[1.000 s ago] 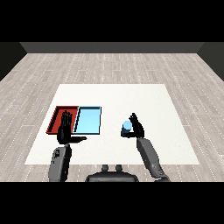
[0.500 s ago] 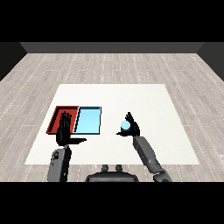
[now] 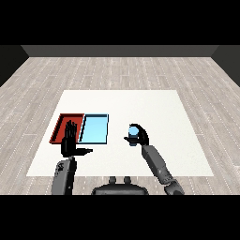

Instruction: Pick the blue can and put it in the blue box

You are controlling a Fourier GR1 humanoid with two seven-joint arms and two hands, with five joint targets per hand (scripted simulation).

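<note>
One small blue cylindrical can (image 3: 133, 135) is grasped in the curled right hand (image 3: 139, 137), right of the shallow light blue tray (image 3: 94, 129). Left hand (image 3: 70, 143) is held flat, released. Overshoot risked: red tray (image 3: 63, 126) adjoins.

Two grey, segmented forearms are showing, each tapering toward a darker wrist and ending in a black hand with slender fingers and a thumb: left hand (image 3: 70, 143), right hand (image 3: 139, 136). No markings or cables are showing.
</note>
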